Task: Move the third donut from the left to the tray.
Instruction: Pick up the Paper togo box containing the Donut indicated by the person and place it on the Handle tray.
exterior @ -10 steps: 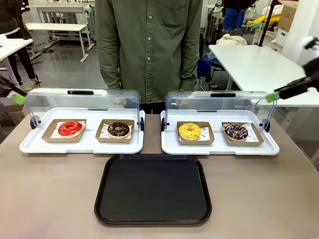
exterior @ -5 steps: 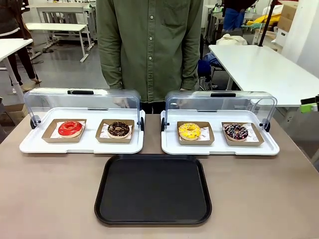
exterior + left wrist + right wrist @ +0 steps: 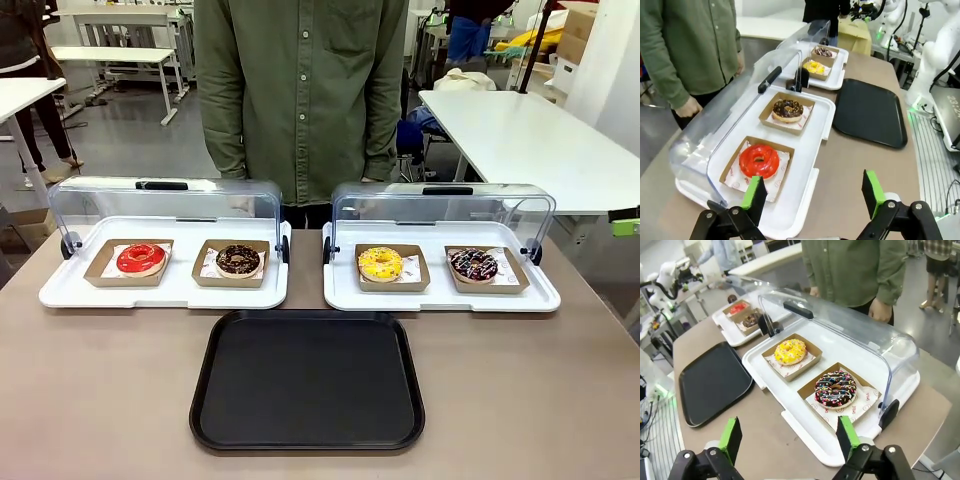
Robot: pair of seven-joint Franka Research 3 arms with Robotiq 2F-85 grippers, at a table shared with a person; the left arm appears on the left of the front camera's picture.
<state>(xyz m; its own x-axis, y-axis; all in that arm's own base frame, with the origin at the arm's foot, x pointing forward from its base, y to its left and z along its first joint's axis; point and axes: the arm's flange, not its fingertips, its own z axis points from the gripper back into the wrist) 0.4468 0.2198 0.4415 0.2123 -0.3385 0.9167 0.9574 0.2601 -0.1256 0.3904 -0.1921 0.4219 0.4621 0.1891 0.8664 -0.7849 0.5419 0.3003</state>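
The third donut [image 3: 380, 263], yellow-iced on a brown cardboard square, lies in the right white tray under its raised clear lid. It also appears as the yellow donut [image 3: 790, 351] in the right wrist view and the yellow donut [image 3: 814, 66] far off in the left wrist view. The black tray [image 3: 307, 380] lies bare at the table's near middle. My right gripper [image 3: 789, 437] is open, back from the right white tray's end. My left gripper [image 3: 813, 195] is open, beyond the left white tray's end, near the red donut [image 3: 759, 160].
The left white tray [image 3: 60, 292] holds a red donut [image 3: 141, 258] and a chocolate donut [image 3: 238, 259]. A sprinkled chocolate donut [image 3: 473, 264] lies right of the yellow one. Both clear lids [image 3: 445, 208] stand tipped back. A person [image 3: 300, 100] stands at the far edge.
Both grippers have drawn back outward to the table's sides. The left one has left the front view and just a green tip of the right one remains at the right edge.
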